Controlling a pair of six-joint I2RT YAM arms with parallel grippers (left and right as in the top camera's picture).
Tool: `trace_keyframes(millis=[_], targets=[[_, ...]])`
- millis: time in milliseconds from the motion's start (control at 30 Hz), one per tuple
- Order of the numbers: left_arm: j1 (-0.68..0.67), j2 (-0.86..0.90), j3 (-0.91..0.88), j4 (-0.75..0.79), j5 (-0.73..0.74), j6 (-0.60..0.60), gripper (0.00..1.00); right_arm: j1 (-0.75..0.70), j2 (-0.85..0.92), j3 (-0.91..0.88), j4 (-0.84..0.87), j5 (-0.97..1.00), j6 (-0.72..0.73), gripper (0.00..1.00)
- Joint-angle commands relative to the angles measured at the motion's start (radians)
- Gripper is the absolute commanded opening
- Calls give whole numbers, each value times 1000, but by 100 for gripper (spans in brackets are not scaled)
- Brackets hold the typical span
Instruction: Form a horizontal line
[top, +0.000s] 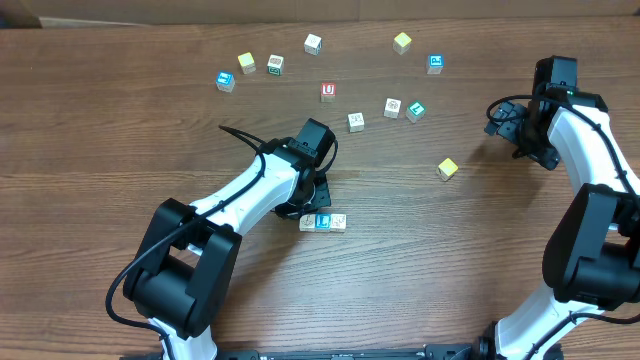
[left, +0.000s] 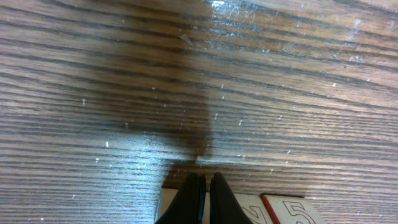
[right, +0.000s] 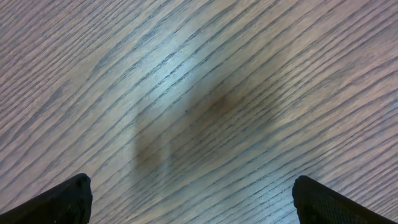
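Inspecting the work area: a short row of letter cubes (top: 323, 222) lies on the wooden table (top: 120, 140) at centre, just in front of the left arm. The overhead view shows what appear to be three cubes touching side by side, with a blue-marked face in the middle and paler faces at either end. The row runs level across the picture, with no visible gaps.

Left gripper (top: 314, 203): positioned directly beside the row on its far side. The left wrist view shows its fingers (left: 189, 200) pressed together with nothing between them, tips just over the cube tops. One cube with a dark-outlined character and a red side (left: 292, 213) is partly visible at the frame's lower edge.

Right gripper (top: 505, 118): stationed well apart at the table's right edge, jaws spread wide and empty. Its camera shows bare wood only.

Loose stock: eleven or so single cubes lie scattered across the far half, including a red "U" cube (top: 328, 91), a teal cube (top: 415, 110), two tan cubes (top: 355, 122) (top: 392, 107) and a plain yellow cube (top: 447, 168) nearest the right arm.

Assessment: the line is well advanced. Judged outstanding: possibly one further letter cube to fetch and butt against an end, then a final alignment check.
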Motion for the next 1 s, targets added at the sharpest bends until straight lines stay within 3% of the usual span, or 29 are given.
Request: trace_keyframes(millis=[0, 400, 667, 967], targets=[[-2, 10, -9, 2, 11, -18, 4, 0, -21, 21, 6, 3, -1, 100], [0, 10, 50, 10, -103, -13, 4, 0, -21, 21, 6, 3, -1, 100], [39, 10, 157, -168, -112, 15, 5, 0, -21, 21, 6, 4, -1, 100], [36, 10, 128, -357, -127, 32, 4, 0, -21, 21, 6, 4, -1, 100]])
